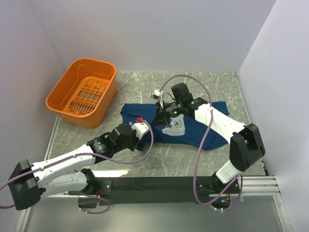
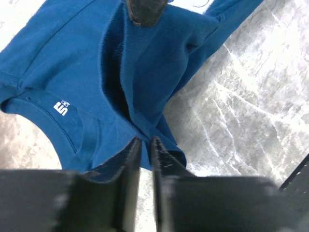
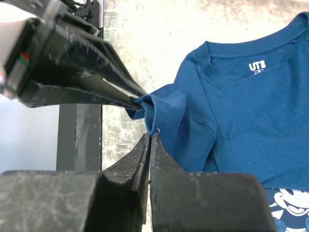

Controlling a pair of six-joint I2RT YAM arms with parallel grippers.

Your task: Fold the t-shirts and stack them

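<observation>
T-shirt (image 1: 190, 134) fabric in left jaws and right jaws

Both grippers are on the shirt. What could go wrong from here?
1. The left gripper and right gripper pinch the t-shirt at almost the same spot on one sleeve. Their fingers could clash once either arm moves.
2. Each seems to hold only the very edge of the fabric, so a pull may slip it free.
3. The cloth is bunched between the two grips, so the fold may come out crooked.
</observation>
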